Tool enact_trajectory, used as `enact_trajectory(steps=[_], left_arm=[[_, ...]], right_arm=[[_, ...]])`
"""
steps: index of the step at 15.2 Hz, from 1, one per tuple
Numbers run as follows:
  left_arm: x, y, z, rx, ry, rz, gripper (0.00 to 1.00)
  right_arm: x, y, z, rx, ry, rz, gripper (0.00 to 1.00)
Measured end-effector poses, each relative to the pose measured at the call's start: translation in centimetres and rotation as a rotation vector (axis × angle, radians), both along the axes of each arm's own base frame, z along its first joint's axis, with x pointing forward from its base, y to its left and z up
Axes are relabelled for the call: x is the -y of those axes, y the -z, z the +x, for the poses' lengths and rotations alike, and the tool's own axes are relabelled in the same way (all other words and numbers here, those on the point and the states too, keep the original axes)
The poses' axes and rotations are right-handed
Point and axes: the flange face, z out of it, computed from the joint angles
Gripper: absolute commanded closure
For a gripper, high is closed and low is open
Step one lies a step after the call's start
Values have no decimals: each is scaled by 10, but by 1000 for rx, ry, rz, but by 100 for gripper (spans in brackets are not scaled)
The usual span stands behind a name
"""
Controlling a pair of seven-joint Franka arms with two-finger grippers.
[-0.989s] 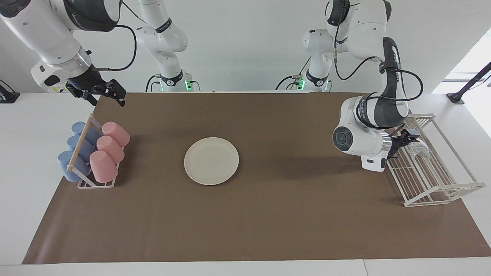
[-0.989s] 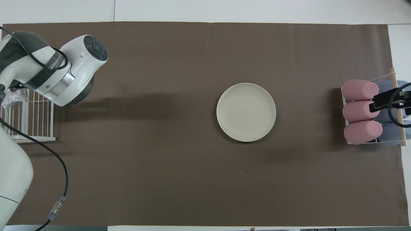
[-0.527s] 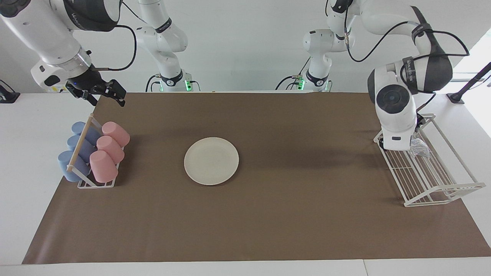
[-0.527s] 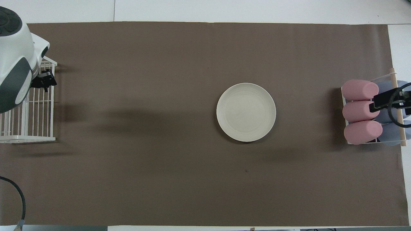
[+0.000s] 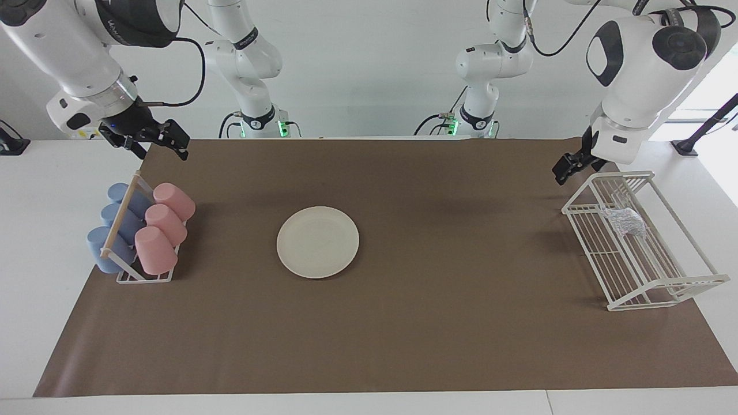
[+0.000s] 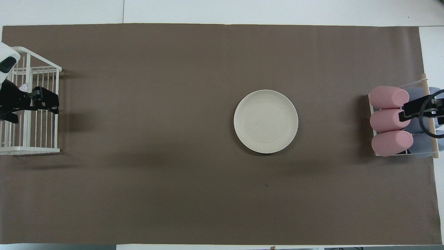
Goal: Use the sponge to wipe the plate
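Two grippers, both empty, fingers apart as far as I can see. My left gripper (image 5: pixel 571 164) hangs in the air over the wire rack's (image 5: pixel 663 288) end nearest the robots, clear of the sponge (image 5: pixel 625 222) lying inside that rack. My right gripper (image 5: pixel 154 141) waits above the cup rack (image 5: pixel 130 274) at the right arm's end. I see the plate (image 5: pixel 317 242) flat on the brown mat (image 5: pixel 403 334), mid-table, well apart from both.

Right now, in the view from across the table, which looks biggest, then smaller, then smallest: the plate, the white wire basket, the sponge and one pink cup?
1. White wire basket
2. Plate
3. Pink cup
4. Sponge

The cup and sponge look closest in size, but the cup still looks bigger.
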Motion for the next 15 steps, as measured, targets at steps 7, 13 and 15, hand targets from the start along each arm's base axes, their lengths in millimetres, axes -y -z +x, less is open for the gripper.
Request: enact_trajectory(steps=[7, 13, 15], left_arm=[[7, -32, -14, -17, 8, -98, 0], [18, -33, -23, -79, 29, -94, 0], [18, -30, -19, -59, 29, -95, 0]], right_arm=[[0, 0, 0, 0, 0, 0, 0], [0, 0, 0, 0, 0, 0, 0], [0, 0, 0, 0, 0, 0, 0]])
